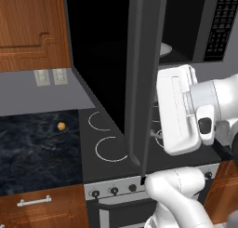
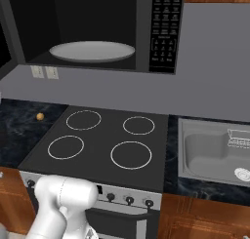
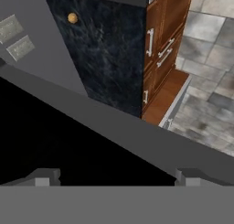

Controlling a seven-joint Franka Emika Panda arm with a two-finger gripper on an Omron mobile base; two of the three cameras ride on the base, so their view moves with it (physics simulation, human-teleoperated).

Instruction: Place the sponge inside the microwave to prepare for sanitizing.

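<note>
Two fingertips (image 3: 43, 177) spread wide — end effector (image 3: 116, 178) released, empty — beside the microwave (image 2: 93, 28) door (image 1: 139, 78).

place: kitchen | evidence: stove (image 2: 100, 140), sink (image 2: 215, 152), microwave (image 2: 161, 33), wood cabinets (image 1: 28, 27)

The microwave (image 2: 93, 28) has a matt grey frame, and its open door (image 1: 107, 59) is black, glass-like and smooth. The plate (image 2: 92, 51) inside looks white and smooth with a soft sheen. The stove (image 2: 102, 140) top is flat, dark and matt, with thin white rings. The counter (image 1: 37, 148) is dark, veined stone with a polished look. The cabinets (image 1: 30, 27) are reddish-brown wood with pale metal handles. The sink (image 2: 215, 152) is dull grey metal. The arm (image 1: 186, 106) is glossy white plastic.
</note>
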